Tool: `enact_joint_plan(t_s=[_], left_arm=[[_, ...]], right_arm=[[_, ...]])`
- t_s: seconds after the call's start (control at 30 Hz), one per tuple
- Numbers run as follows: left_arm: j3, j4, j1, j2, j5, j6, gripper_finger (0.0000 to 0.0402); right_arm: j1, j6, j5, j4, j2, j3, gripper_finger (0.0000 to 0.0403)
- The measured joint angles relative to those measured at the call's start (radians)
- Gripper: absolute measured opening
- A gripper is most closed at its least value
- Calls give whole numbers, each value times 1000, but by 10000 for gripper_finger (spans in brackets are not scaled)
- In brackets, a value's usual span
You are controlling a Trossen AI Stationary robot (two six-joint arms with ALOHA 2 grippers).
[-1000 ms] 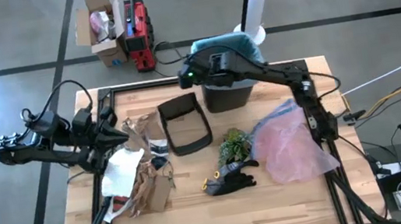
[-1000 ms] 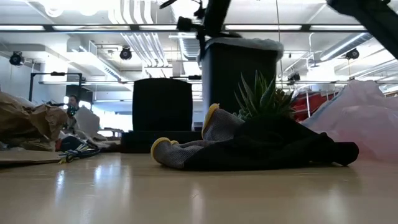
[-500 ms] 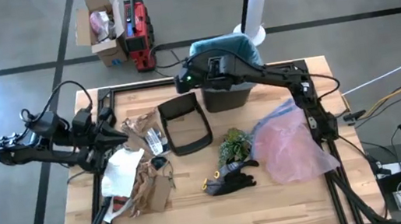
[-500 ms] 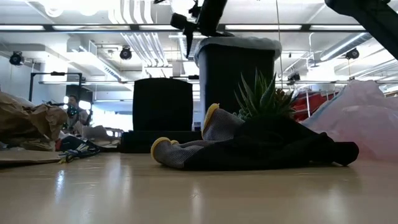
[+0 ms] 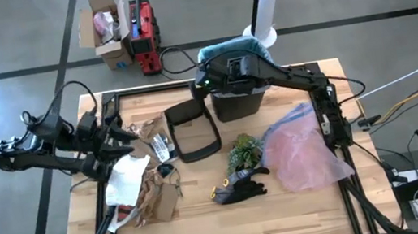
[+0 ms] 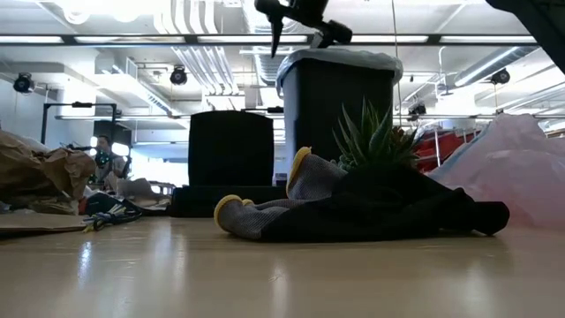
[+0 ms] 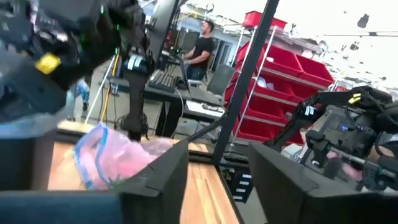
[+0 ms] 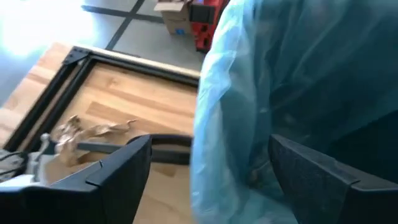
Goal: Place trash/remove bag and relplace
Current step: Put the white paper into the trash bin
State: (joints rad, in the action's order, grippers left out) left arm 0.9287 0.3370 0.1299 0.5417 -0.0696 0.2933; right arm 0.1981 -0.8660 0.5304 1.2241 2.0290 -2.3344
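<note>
The teal bag is seen lining the upright black bin at the table's far edge, mouth up, long axis vertical. The right gripper is held over the rim, fingers spread wide and empty; a second ago it sat further left. The bin's lid lies nearby, flap raised, beside a plant, glove and pink bag. Trash is piled left, near the left gripper, fingers now parted.

Thin crinkly translucent plastic bag, crumpled brown paper trash, pale smooth wood table.
</note>
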Motion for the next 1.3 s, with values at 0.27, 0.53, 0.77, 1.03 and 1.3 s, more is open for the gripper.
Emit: enact_joint_plan(t_s=[0.27,0.53,0.77,1.03,1.3], left_arm=[[62,241,0,-21,0,29,189],[64,363,0,-53,-2,135,190],[65,533,0,-73,-56,223,190],[64,680,0,-77,-86,281,190],[63,726,0,-75,-98,297,190]], right_arm=[[-75,241,117,-79,-73,-1,300],[-221,727,25,-431,-53,0,302],[-269,799,-123,-571,69,1,288],[-291,800,-203,-637,256,2,272],[-292,909,-300,-670,428,1,273]])
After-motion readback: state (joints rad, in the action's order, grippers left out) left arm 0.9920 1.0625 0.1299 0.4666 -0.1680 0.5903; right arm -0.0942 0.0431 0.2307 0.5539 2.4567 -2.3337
